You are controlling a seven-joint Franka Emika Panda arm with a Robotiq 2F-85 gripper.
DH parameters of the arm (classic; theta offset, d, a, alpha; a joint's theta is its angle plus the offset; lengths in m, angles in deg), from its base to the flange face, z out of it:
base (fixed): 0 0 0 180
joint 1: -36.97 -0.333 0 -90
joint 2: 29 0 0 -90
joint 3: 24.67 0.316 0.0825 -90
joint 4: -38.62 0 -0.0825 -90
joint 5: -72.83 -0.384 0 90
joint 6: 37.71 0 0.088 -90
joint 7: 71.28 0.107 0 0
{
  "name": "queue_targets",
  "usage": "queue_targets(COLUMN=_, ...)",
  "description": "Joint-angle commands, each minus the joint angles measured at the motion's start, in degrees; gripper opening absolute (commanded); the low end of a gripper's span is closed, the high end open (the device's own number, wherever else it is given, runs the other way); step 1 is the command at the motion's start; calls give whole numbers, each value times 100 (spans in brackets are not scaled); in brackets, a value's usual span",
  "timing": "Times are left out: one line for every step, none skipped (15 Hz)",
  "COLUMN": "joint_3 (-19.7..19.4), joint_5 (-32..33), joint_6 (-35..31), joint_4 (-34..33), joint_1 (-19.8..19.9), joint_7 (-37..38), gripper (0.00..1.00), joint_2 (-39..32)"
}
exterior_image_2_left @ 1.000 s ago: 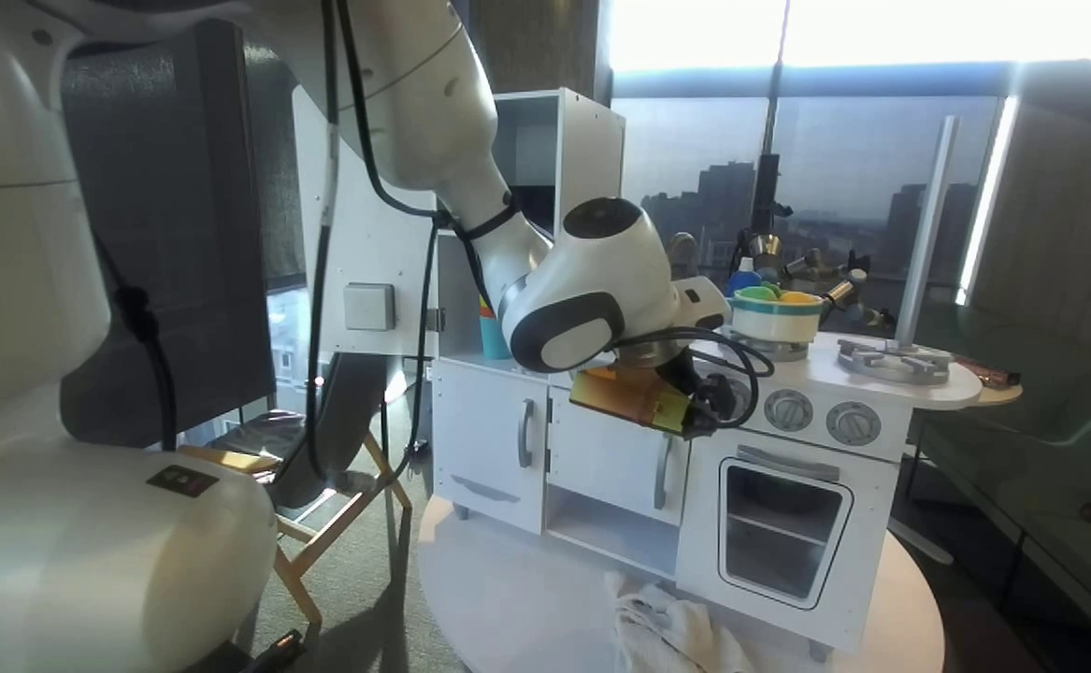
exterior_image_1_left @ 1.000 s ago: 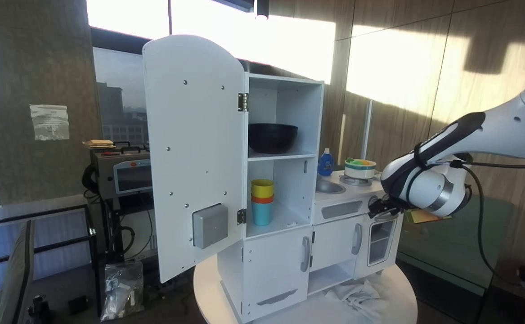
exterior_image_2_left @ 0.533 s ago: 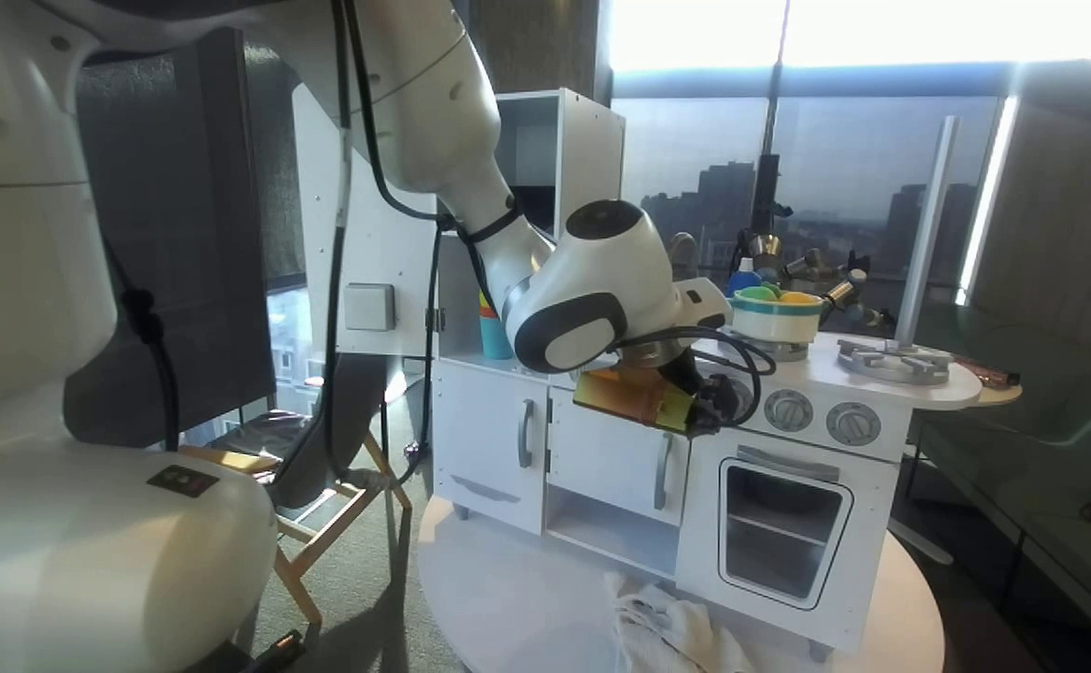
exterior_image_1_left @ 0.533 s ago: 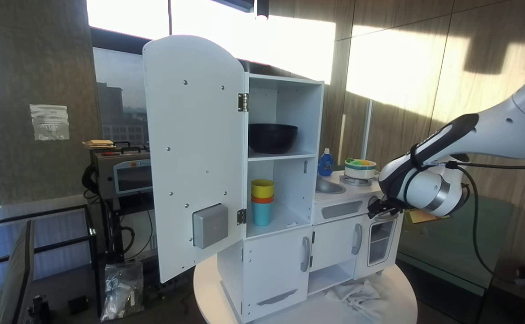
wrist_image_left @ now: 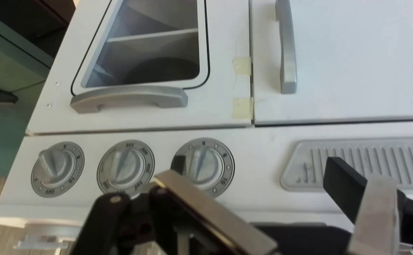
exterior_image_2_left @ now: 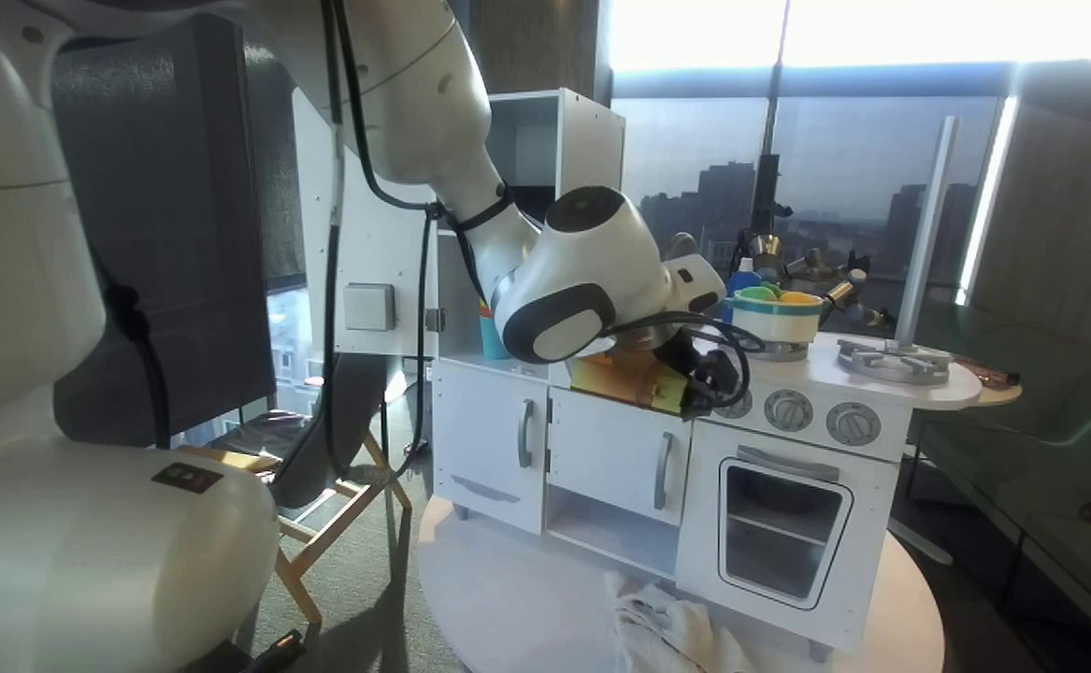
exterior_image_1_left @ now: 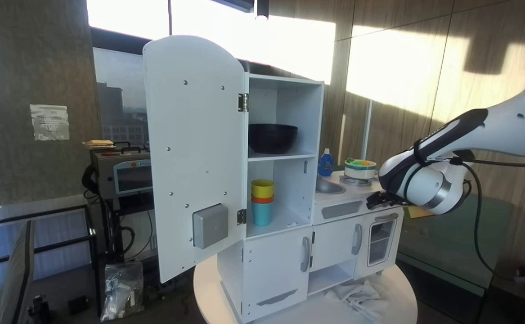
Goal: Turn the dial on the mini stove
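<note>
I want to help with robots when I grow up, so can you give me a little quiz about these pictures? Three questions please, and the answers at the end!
1. Count: how many dials can you see on the mini stove in the wrist view?
2. True or false: in the wrist view, the hand is tightly shut.
3. Pick one: in an exterior view, what colour is the top of the stack of cups in the tall cupboard?
A) blue
B) yellow
C) orange

Key:
1. Three.
2. False, it is open.
3. B, yellow.
</note>
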Motion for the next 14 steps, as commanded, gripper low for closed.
queue_targets(joint_3=-397, joint_5=61, joint_6=-724, joint_4=193, joint_1=-568, joint_7=-331, gripper=100, joint_2=867)
queue_targets(joint_3=-647, joint_5=195, joint_6=-928, joint_4=258, joint_1=-845, joint_7=-350, gripper=100, joint_2=1094)
queue_targets(joint_3=-1020, joint_5=368, joint_6=-1048, joint_4=365, joint_1=-1198, joint_7=-334, gripper=100, joint_2=1402)
queue_targets(joint_3=-1393, joint_5=558, joint_6=-1176, joint_4=435, joint_1=-1548, joint_7=-304, gripper=100, joint_2=1667)
queue_targets(joint_3=-1868, joint_5=809, joint_6=-1343, joint_4=537, joint_1=-1960, joint_7=-310, gripper=100, joint_2=1987)
queue_targets(joint_3=-2228, joint_5=993, joint_6=-1441, joint_4=578, joint_1=-2224, joint_7=-301, gripper=100, joint_2=2139)
queue_targets(joint_3=-2590, joint_5=1190, joint_6=-1520, joint_4=635, joint_1=-2499, joint_7=-329, gripper=100, joint_2=2341)
queue_targets(joint_3=-2898, joint_5=1363, joint_6=-1527, joint_4=694, joint_1=-2681, joint_7=-366, gripper=100, joint_2=2551)
queue_targets(joint_3=-3219, joint_5=1550, joint_6=-1634, joint_4=760, joint_1=-2899, joint_7=-410, gripper=100, joint_2=2793)
queue_targets(joint_3=-3549, joint_5=1746, joint_6=-1690, joint_4=787, joint_1=-3119, joint_7=-483, gripper=100, joint_2=2961)
queue_targets(joint_3=-3862, joint_5=1930, joint_6=-1792, joint_4=799, joint_1=-3347, joint_7=-539, gripper=100, joint_2=3108)
queue_targets(joint_3=-4170, joint_5=2070, joint_6=-1956, joint_4=775, joint_1=-3588, joint_7=-568, gripper=100, joint_2=3146)
queue_targets(joint_3=-4577, joint_5=2957, joint_6=-2009, joint_4=756, joint_1=-3751, joint_7=174, gripper=100, joint_2=2981)
queue_targets(joint_3=-4856, joint_5=3221, joint_6=-2052, joint_4=701, joint_1=-3975, joint_7=191, gripper=100, joint_2=3061)
